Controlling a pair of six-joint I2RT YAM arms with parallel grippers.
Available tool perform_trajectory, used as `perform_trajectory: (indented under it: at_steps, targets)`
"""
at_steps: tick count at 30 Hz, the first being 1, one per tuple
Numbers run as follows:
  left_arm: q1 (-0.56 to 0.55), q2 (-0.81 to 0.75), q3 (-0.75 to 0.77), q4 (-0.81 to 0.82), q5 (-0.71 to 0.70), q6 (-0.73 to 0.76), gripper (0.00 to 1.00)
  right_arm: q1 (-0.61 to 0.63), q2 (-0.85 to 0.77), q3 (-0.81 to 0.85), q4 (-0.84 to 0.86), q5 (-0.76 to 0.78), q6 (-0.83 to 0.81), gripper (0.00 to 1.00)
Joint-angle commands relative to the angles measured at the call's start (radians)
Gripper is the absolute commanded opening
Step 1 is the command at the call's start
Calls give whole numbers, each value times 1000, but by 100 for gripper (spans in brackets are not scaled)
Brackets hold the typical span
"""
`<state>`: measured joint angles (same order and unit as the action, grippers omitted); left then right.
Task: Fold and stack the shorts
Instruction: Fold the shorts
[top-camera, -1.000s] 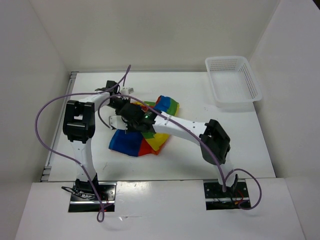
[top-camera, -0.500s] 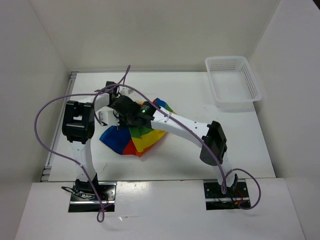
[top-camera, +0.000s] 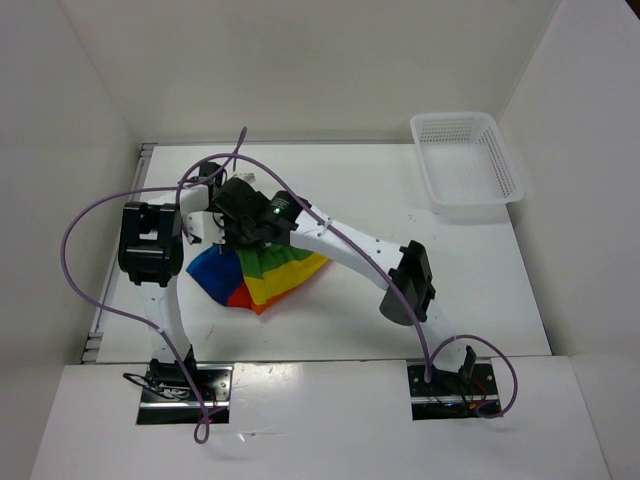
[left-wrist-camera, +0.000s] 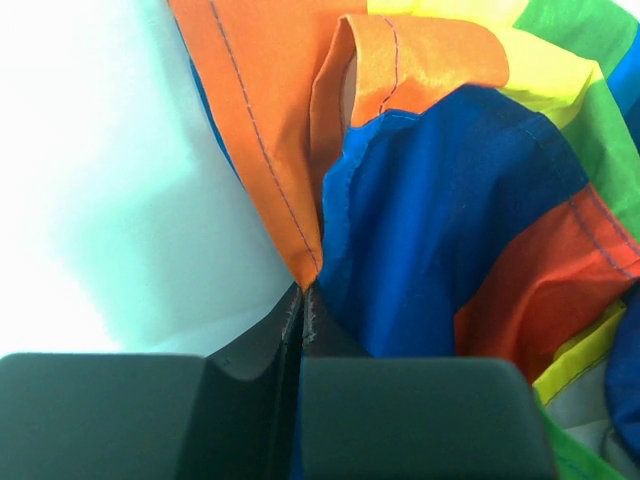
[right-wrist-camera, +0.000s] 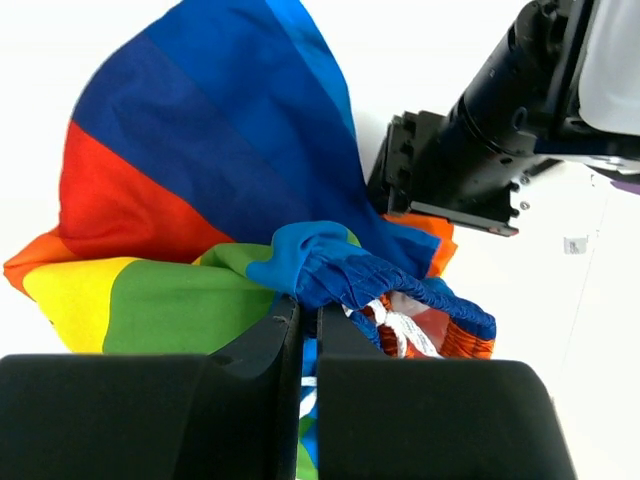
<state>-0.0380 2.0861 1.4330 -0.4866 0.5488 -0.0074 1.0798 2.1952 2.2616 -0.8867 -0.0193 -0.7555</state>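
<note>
The rainbow-striped shorts (top-camera: 255, 275) lie bunched on the white table left of centre, hanging from both grippers at their far edge. My left gripper (top-camera: 213, 222) is shut on an orange hem corner of the shorts (left-wrist-camera: 300, 180), pinched at the fingertips (left-wrist-camera: 303, 300). My right gripper (top-camera: 250, 225) is shut on the blue gathered waistband (right-wrist-camera: 340, 270), with the white drawstring (right-wrist-camera: 400, 325) beside its fingers. The two grippers are close together; the left gripper's black body (right-wrist-camera: 480, 150) shows in the right wrist view.
A white mesh basket (top-camera: 465, 160) stands at the back right of the table (top-camera: 450, 270). White walls enclose the table on the left, back and right. A purple cable (top-camera: 100, 215) loops over the left arm.
The right gripper has moved left and up with the shorts in it. The shorts have been dragged left and now hang bunched below the grippers.
</note>
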Motion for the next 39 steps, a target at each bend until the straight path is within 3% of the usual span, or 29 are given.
perform_trajectory:
  at_steps: [1,3,4,5,6,7,10,14,21,28,33,39]
  targets:
    - [-68,6,16,6,-25,7,0,48,55,-14,235,-80,27,0]
    - [-41,6,38,-6,-59,7,1,48,43,-25,244,-80,51,0]
    - [-24,15,61,-16,-69,7,5,57,34,-34,256,-80,61,5]
    - [-5,15,72,-17,-69,7,13,57,22,-45,256,-80,61,15]
    - [33,15,82,-27,-50,7,16,57,-4,-72,256,-80,61,37]
    - [52,25,93,-38,-17,7,19,57,-15,-85,265,-80,76,48]
    - [78,25,115,-59,10,7,30,57,-58,-129,275,-100,131,61]
    - [87,-12,115,-60,33,7,48,57,-95,-142,319,-110,225,67]
    - [96,-61,181,-95,33,7,56,17,-210,-148,403,-16,358,61]
    - [50,-150,185,-190,7,7,59,-154,-425,-512,445,15,464,54]
    - [39,-208,98,-254,-61,7,60,-352,-378,-556,494,-149,532,59]
    - [30,-233,14,-291,-121,7,63,-492,-73,-328,447,-379,567,77]
